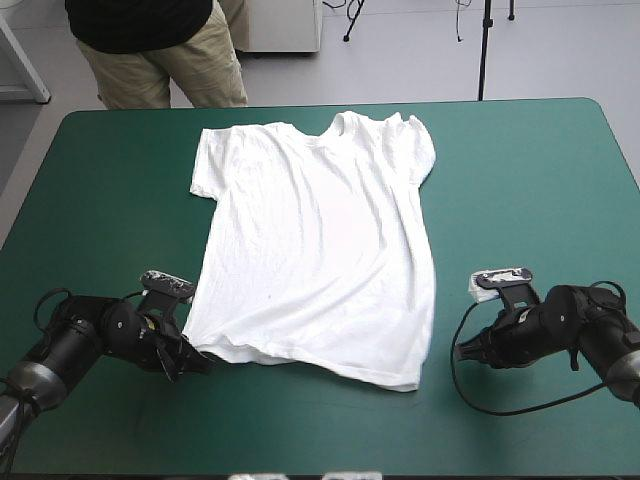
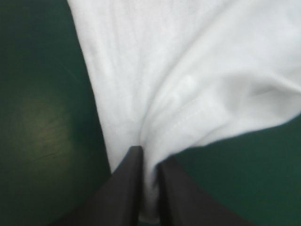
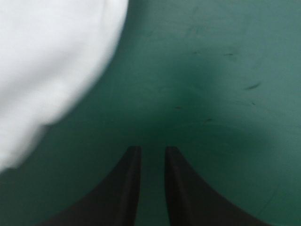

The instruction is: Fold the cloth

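The T-shirt (image 1: pixel 320 240) lies spread flat at the middle of the table (image 1: pixel 600 115), collar toward the far edge, hem toward the near edge; both short sleeves are laid out, the one on the right arm's side drawn in closer to the body; the hem runs askew, its corner on the right arm's side nearer the near edge.

The left gripper (image 1: pixel 198 362) sits at the hem's other corner; in the left wrist view its black fingers (image 2: pixel 127 188) are all but closed with white cloth pinched between them, creases spreading from the pinch.

The right gripper (image 1: pixel 464 350) hangs low over the teal-green cover (image 1: pixel 530 200), near the shirt's side edge by the hem and apart from it; its fingers (image 3: pixel 188 193) stand nearly together, a thin strip of cover between them, gripping nothing.

Bare cover runs wide on both sides of the shirt and along the near edge; the collar lies close to the far edge.
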Available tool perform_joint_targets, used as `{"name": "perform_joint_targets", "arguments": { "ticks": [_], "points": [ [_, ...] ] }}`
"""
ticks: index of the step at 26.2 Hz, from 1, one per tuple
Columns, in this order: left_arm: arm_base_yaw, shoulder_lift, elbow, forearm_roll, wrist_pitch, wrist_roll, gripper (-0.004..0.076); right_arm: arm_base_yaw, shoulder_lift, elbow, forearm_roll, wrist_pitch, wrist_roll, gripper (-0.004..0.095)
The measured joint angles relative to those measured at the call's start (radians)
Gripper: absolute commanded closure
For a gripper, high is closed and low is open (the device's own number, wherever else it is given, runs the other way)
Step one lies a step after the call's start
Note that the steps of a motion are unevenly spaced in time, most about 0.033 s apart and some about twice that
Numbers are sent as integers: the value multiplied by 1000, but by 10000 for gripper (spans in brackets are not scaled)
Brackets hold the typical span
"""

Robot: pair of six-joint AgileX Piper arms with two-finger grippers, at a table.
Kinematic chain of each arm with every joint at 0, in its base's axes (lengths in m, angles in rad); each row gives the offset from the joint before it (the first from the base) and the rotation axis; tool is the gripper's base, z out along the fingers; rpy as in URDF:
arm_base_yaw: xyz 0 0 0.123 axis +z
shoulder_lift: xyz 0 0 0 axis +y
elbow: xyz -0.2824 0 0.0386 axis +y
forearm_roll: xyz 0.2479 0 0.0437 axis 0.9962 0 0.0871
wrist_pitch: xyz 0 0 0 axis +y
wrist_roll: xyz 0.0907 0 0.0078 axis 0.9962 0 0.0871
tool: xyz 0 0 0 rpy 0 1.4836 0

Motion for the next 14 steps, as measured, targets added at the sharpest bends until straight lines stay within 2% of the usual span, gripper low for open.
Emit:
{"name": "perform_joint_targets", "arguments": {
  "ticks": [1, 3, 10, 14],
  "points": [
    [0, 0, 0, -11, 3, 9, 365, 0, -1, 1, -4, 0, 0, 497],
    [0, -1, 2, -61, 1, 29, 241, 0, -3, 0, -3, 5, 0, 507],
    [0, -1, -99, -96, -48, 23, 235, 0, -39, -159, -34, 19, 0, 507],
    [3, 20, -246, 27, -140, -89, 236, 0, -34, -297, -26, 20, 0, 507]
  ]
}}
